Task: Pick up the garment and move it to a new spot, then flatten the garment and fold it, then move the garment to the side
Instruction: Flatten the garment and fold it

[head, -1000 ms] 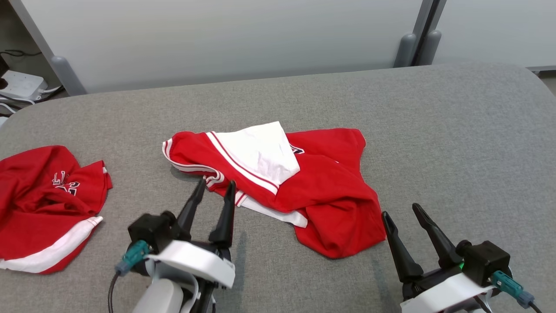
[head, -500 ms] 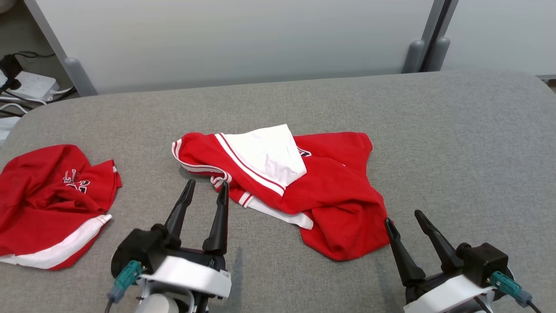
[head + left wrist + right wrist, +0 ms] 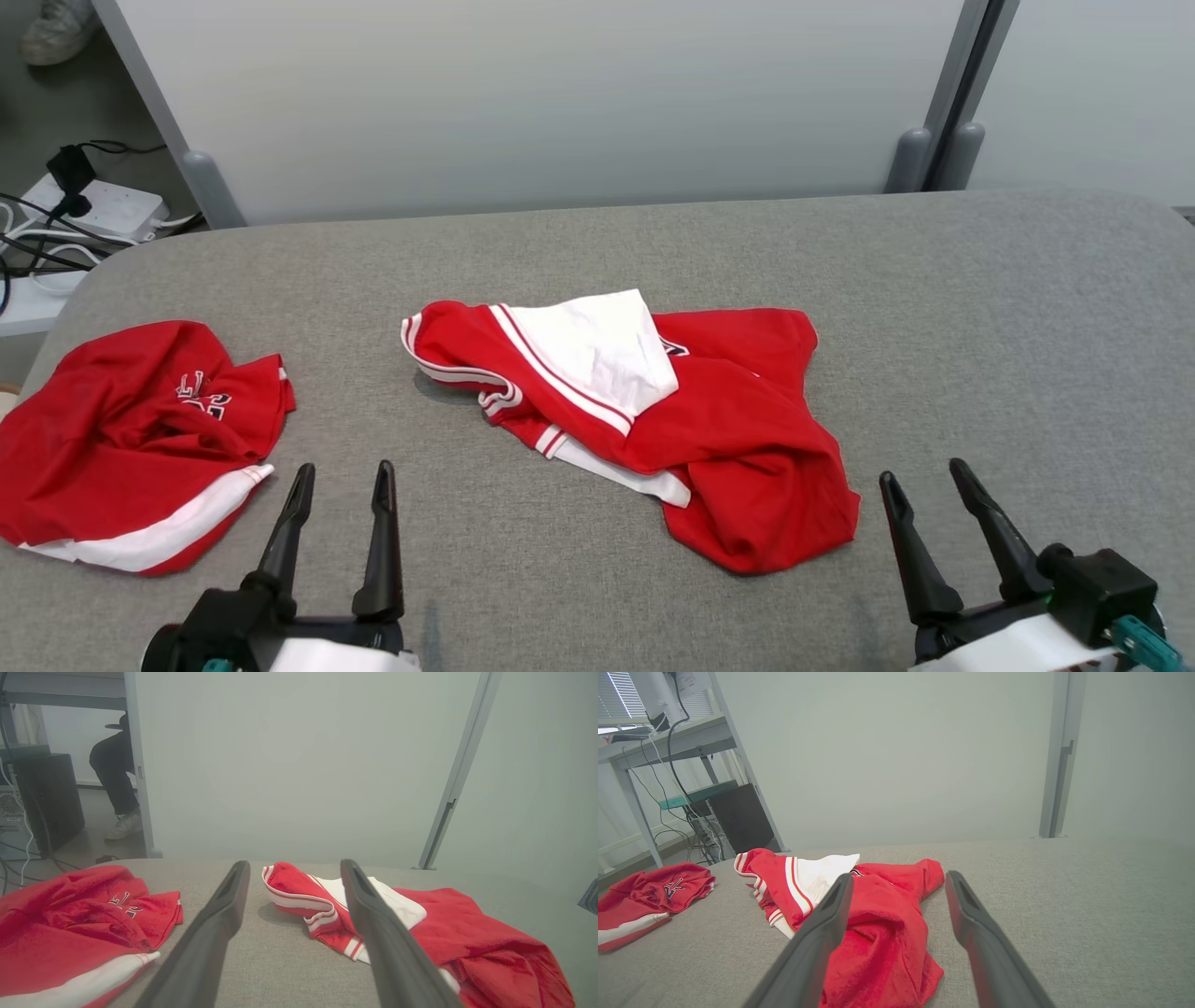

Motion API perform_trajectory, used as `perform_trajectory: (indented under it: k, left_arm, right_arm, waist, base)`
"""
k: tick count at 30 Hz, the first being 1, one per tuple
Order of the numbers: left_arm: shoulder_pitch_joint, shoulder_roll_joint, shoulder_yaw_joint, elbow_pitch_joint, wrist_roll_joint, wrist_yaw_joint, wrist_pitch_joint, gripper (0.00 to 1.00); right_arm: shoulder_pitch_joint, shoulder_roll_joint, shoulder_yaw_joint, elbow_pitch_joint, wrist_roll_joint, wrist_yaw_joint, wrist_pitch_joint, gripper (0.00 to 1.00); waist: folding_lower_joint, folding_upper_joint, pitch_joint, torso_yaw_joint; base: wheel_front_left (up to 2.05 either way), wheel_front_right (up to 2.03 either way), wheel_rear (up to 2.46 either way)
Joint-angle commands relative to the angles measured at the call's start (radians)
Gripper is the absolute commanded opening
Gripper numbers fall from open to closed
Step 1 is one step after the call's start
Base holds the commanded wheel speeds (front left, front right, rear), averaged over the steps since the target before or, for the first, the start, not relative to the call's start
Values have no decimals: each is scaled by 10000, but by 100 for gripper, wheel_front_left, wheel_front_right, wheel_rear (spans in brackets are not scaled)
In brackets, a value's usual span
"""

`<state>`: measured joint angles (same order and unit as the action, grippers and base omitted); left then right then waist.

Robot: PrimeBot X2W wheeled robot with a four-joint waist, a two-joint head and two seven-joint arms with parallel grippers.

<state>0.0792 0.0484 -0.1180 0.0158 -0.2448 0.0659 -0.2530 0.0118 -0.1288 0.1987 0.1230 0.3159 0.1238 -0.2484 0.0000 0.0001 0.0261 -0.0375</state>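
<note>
The garment [image 3: 738, 420] is a crumpled red piece with a white panel and white stripes, lying mid-table; it also appears in the wrist views [image 3: 490, 942] [image 3: 887, 924]. My left gripper [image 3: 343, 469] is open and empty near the front edge, well short of the garment's striped left hem. In the left wrist view that gripper [image 3: 295, 864] points at this hem from a distance. My right gripper [image 3: 922, 471] is open just right of the garment's near red corner, not touching it. In its own view the right gripper [image 3: 900, 875] has the red cloth behind its left finger.
A second red garment [image 3: 121, 448] with white trim lies bunched at the table's left end. The grey padded table [image 3: 980, 308] is backed by a pale partition [image 3: 560, 103]. A power strip with cables [image 3: 89, 205] lies on the floor at left; a person's leg [image 3: 114, 774] is behind.
My left gripper has drawn back from the garment's striped hem toward the front left, still open. The head camera has shifted, sliding the scene right and down. The garment lies as before.
</note>
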Motion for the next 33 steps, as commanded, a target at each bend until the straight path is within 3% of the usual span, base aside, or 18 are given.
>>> perform_trajectory:
  k: [1, 8, 17, 24, 33]
  left_arm:
    - [-68, 19, 450, -326, 95, 18, -87, 100]
    - [542, 19, 941, -207, 93, 165, -87, 100]
    - [939, 19, 1177, 239, 79, 21, -88, 100]
    - [800, 18, 931, 334, 172, -24, -88, 100]
    - [356, 18, 362, 245, 64, -9, -88, 100]
  right_arm:
    - [-2, -34, 1, -414, -177, 69, -134, 100]
    - [472, 144, -468, -849, -453, 69, -134, 100]
    - [672, 227, -543, -710, -372, 69, -134, 100]
    - [518, 174, -237, 2, 317, 69, -134, 100]
    - [-548, -110, 398, 1813, 1157, 69, -134, 100]
  waist:
    - [0, -1, -65, 78]
    - [0, -1, -144, 207]
    - [0, -1, -198, 348]
    - [0, -1, -166, 495]
    - [0, -1, 290, 680]
  base:
    - [0, 0, 0]
    - [0, 0, 0]
    - [0, 0, 0]
    - [0, 0, 0]
    - [0, 0, 0]
